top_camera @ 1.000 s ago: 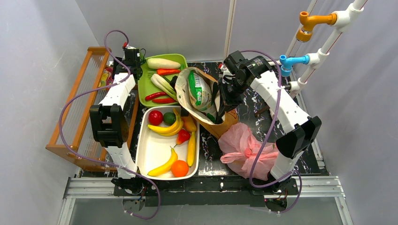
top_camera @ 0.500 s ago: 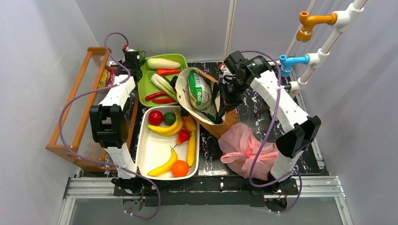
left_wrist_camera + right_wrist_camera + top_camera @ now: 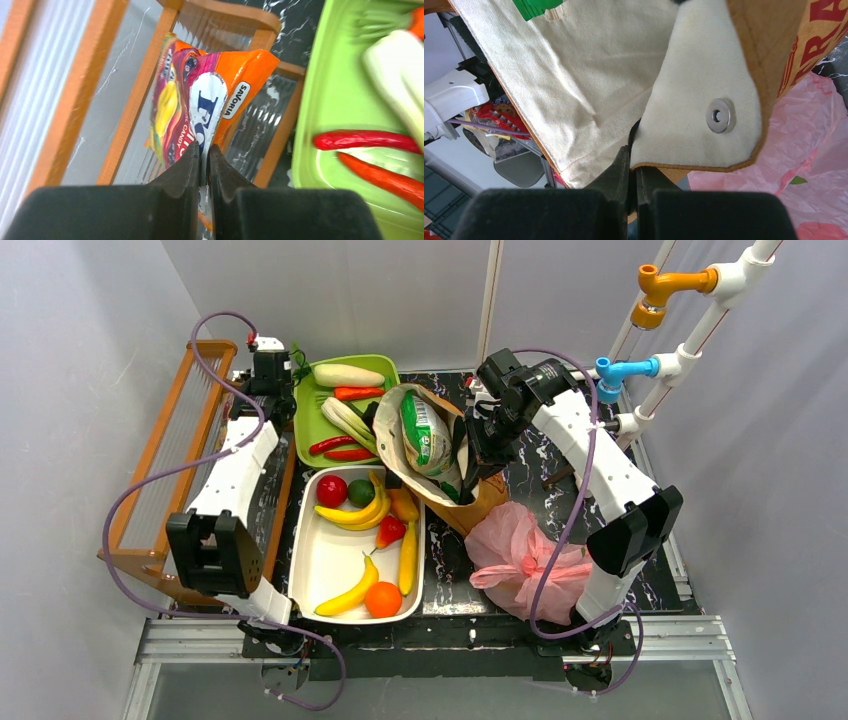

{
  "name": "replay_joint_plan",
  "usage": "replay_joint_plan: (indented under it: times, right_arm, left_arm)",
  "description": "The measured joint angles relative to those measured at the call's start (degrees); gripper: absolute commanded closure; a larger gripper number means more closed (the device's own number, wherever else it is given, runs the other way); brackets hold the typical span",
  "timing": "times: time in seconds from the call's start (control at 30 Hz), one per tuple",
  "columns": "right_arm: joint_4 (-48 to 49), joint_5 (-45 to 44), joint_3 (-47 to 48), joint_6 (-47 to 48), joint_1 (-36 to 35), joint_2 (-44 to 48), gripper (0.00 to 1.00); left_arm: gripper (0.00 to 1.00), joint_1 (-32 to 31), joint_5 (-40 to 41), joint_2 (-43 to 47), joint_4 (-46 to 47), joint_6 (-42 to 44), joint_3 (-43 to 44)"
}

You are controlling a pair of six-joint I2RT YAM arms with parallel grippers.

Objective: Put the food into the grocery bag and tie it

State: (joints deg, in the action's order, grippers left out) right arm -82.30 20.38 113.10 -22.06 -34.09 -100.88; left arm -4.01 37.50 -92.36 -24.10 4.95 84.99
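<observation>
A: Pink bag (image 3: pixel 525 560), looks how?
B: Thin, translucent, crumpled in a heap. Lies at lower right of the top view on the marble table (image 3: pixel 522 478), just beside the brown bag (image 3: pixel 478 502). Handles bunched across the top. Partly covered by the right arm and its purple cable. Mouth and contents impossible to make out.

A: Fruit (image 3: pixel 350 512)?
B: In the white tray (image 3: pixel 325 560), left of centre. Several yellow bananas, a red ball and a green one at the far end, a red piece mid-tray, an orange at the near end.

A: Left pincer (image 3: pixel 204 152)?
B: Closed tight on an orange candy packet (image 3: pixel 200 100), over the wooden rack (image 3: pixel 137 100) at upper left of the top view. Green tray (image 3: pixel 345 75) along the right edge of the wrist view. Packet's lower edge hidden behind the fingers.

A: Right pincer (image 3: pixel 631 150)?
B: Clamped on the brown bag's cream-lined rim, near a metal snap (image 3: pixel 719 115). Pink plastic in the lower right corner of that wrist view. From above, fingertips lost behind the wrist. Crisp packet (image 3: pixel 425 440) pokes out of the brown bag, lower part hidden inside.
</observation>
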Motion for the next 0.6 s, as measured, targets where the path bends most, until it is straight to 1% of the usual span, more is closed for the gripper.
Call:
replay_joint_plan:
  times: [0.17,0.3,0.37,0.4,0.43,0.53,0.57,0.6]
  right_arm:
    - [-0.1,0.0,0.0,0.0,0.0,-0.1,0.99]
    - [-0.5,-1.0,1.7,-0.1,0.0,-0.2,0.99]
    - [-1.9,-3.2,5.1,-0.4,0.0,-0.9,0.99]
    - [-2.1,-3.8,5.7,-0.5,0.0,-0.9,0.99]
    - [-3.1,-6.0,8.2,-1.2,0.0,-0.9,0.99]
    - [-3.8,-9.1,10.4,-3.3,0.0,-0.9,0.99]
    - [-4.3,-10.6,10.6,-4.5,0.0,-0.9,0.99]
    - [-4.6,-11.3,10.7,-5.0,0.0,-0.9,0.99]
  left_arm:
    - [1.0,-2.3,-2.9,5.9,-1.2,-2.7,0.2]
    - [1.0,-4.6,-6.0,6.8,-3.4,-4.6,1.9]
    - [1.0,-8.1,-8.6,6.8,-7.3,-6.7,6.8]
    - [1.0,-9.1,-9.9,6.9,-7.8,-7.4,8.3]
    - [1.0,-10.8,-12.9,6.9,-8.1,-8.7,10.8]
    - [1.0,-14.1,-19.8,8.2,-8.6,-12.0,13.2]
    - [1.0,-15.6,-25.3,10.0,-9.0,-15.1,14.1]
    - [1.0,-16.2,-29.1,11.1,-9.1,-17.3,14.5]
